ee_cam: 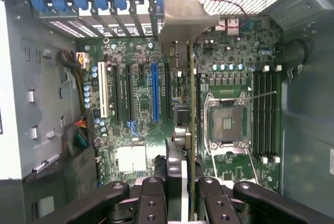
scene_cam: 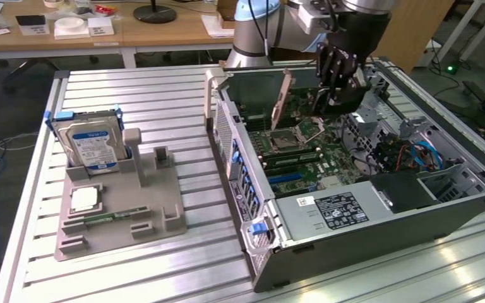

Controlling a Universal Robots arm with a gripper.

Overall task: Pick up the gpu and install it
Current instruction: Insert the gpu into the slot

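Gripper (ee_cam: 189, 185) jaws pinch the gpu (ee_cam: 192, 109) edge-on at its near end. Card stands upright over the motherboard (ee_cam: 141, 130) inside the open computer case (scene_cam: 352, 243), between the blue slot (ee_cam: 155, 91) and the CPU socket (ee_cam: 227, 125). Its metal bracket (ee_cam: 180, 20) is still raised, short of the case's rear wall; the card is not seated

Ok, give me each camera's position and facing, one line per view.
Exterior view: off the arm, set high, looking down at the table and open case; the arm and gripper show.
Wrist view: on the wrist, looking past the gripper into the case at the motherboard.
Shared: the gripper, the gpu it holds, the motherboard, the case.
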